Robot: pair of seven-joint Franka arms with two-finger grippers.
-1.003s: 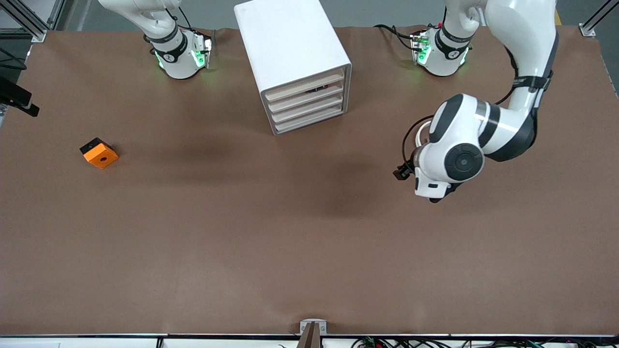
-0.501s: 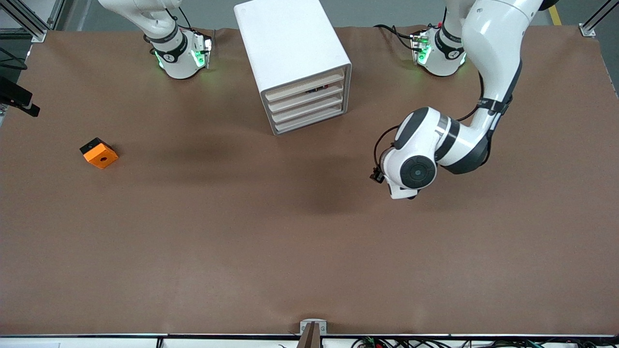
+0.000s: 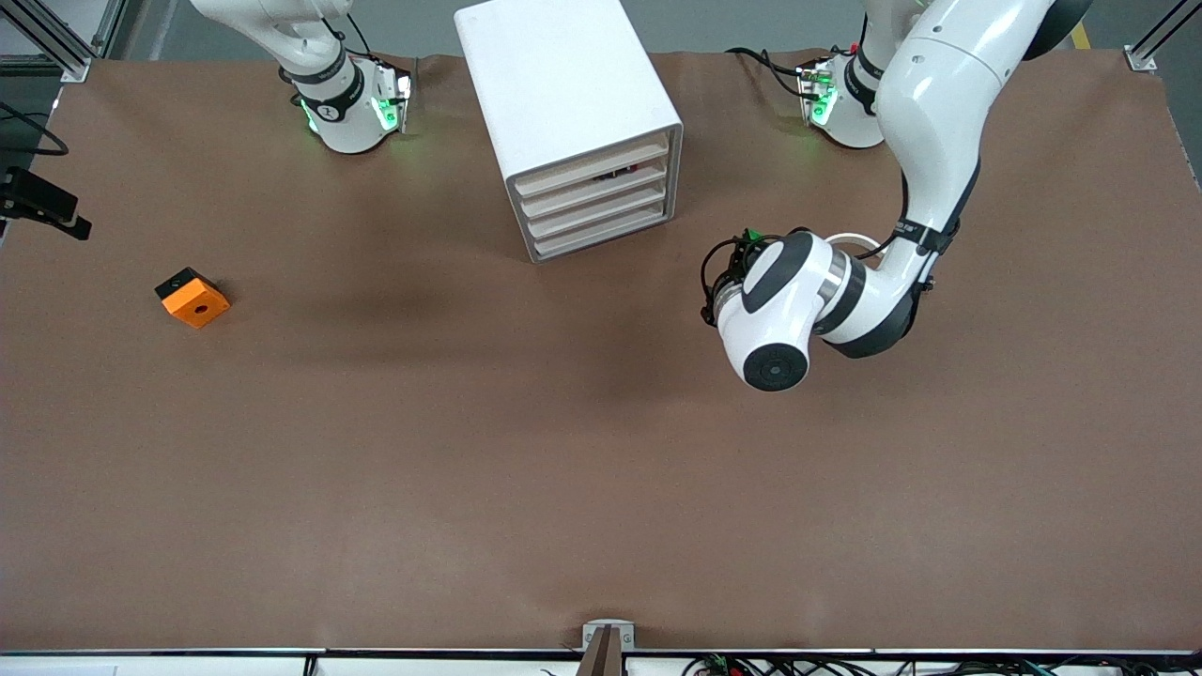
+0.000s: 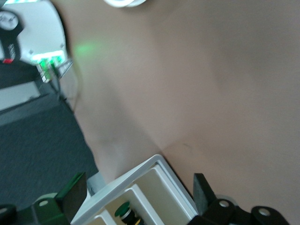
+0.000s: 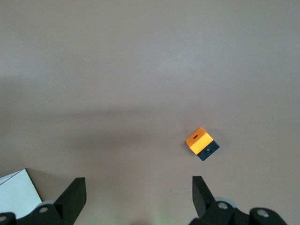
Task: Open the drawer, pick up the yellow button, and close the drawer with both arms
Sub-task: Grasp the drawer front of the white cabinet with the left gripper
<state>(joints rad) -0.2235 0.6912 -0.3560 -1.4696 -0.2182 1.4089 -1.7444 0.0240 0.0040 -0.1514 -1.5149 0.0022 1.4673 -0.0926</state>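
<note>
The white cabinet stands between the two arm bases. Its drawer, the highest of four cream-fronted ones, sits flush with the others. Small dark pieces show in the gap above it. In the left wrist view a button with a dark body and a green-looking cap lies inside the cabinet's corner. My left gripper is open and faces that corner a short way off. The left arm's wrist hangs over the table beside the cabinet front. My right gripper is open, high over bare table.
An orange block with a round hole and a black side lies toward the right arm's end of the table; the right wrist view shows this block too. A black device juts in at that table end.
The left arm has swung toward the cabinet and its wrist has turned to face the drawers. The right arm's base has not moved.
</note>
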